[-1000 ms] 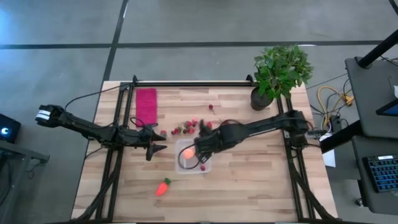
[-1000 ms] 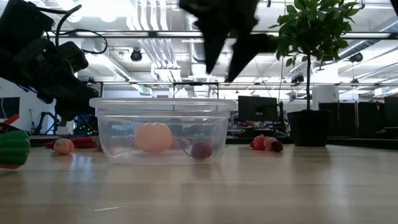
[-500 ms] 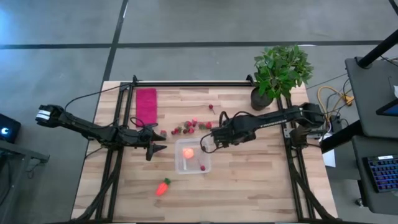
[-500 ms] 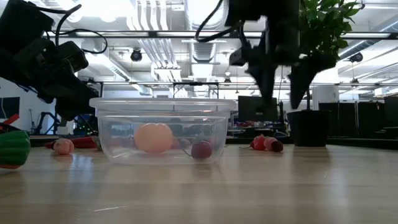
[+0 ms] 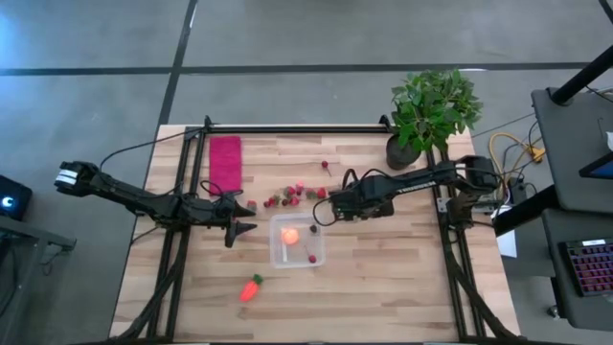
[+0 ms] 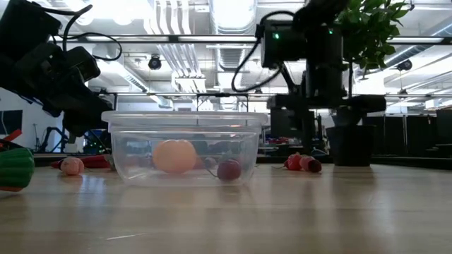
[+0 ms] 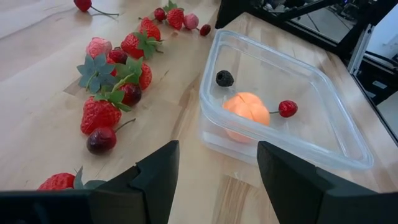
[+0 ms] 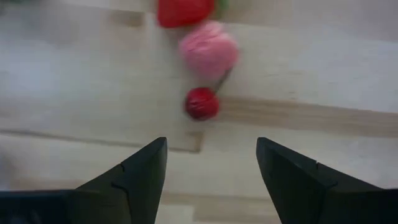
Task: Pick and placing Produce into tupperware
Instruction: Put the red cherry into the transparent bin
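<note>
The clear tupperware [image 5: 295,242] stands mid-table and holds a pale orange round fruit [image 7: 247,107], a red cherry [image 7: 287,108] and a dark berry [image 7: 224,78]. A row of strawberries and cherries [image 5: 287,197] lies on the wood just beyond it. An orange carrot [image 5: 251,287] lies nearer the front edge. My right gripper [image 8: 211,149] points down, open, above a loose cherry [image 8: 201,103] and a pink berry [image 8: 208,51] at the right end of that row, touching nothing. My left gripper [image 7: 217,155] waits open, left of the tupperware.
A potted plant [image 5: 431,113] stands at the far right corner. A bright pink cloth [image 5: 226,161] lies at the far left. One cherry [image 5: 326,166] sits alone farther back. Bare wood spreads in front of and to the right of the tupperware.
My right gripper has left the space over the tupperware, going toward the table's far and right edges and sinking over the berries beside it. It has rolled about its pointing line on the way. The fruit in the tupperware has stayed put.
</note>
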Robot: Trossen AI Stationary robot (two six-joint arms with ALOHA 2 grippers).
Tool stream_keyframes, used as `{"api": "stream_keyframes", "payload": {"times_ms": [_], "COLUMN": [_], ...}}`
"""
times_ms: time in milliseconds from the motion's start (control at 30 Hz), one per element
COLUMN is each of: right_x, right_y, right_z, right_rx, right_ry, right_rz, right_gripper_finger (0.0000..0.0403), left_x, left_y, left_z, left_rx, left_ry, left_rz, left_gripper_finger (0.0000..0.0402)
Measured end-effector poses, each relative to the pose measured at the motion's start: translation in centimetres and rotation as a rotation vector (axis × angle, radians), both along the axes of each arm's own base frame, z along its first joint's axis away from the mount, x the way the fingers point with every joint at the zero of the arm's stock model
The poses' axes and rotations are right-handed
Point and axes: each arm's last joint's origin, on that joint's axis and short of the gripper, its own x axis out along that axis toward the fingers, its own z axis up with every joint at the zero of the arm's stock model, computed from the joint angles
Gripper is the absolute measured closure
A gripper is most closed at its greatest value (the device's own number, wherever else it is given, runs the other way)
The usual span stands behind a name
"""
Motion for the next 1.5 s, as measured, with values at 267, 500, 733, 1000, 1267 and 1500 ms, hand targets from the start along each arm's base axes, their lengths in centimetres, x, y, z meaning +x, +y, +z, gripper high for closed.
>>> {"api": "stream_keyframes", "payload": {"times_ms": [267,500,733,1000,1267,1500], "right_x": [0.1,-0.5,-0.7,-0.8,-1.0,0.4], "right_y": [-1.2,-1.8,-1.8,-1.8,-1.8,-1.2], "right_z": [-1.5,-2.1,-2.4,-2.7,-2.8,-1.3], "right_rx": [-0.013,-0.025,-0.025,-0.025,-0.025,-0.030], "right_ry": [-0.070,-0.052,-0.046,-0.047,-0.041,-0.109], "right_rz": [-0.037,-0.054,-0.053,-0.055,-0.073,0.004], "right_gripper_finger": [0.0177,0.0179,0.0191,0.0247,0.0297,0.0330], "left_x": [0.0,0.0,0.0,0.0,0.0,0.0], "left_y": [0.0,0.0,0.1,0.1,0.1,0.1], "left_z": [0.0,-0.1,-0.1,-0.1,-0.1,-0.1], "left_rx": [0.001,0.002,0.009,0.009,0.009,0.009], "left_ry": [0.002,0.006,0.003,0.003,0.003,0.003], "left_rz": [0.002,0.003,0.019,0.020,0.020,0.019], "left_gripper_finger": [0.0199,0.0199,0.0199,0.0199,0.0199,0.0199]}}
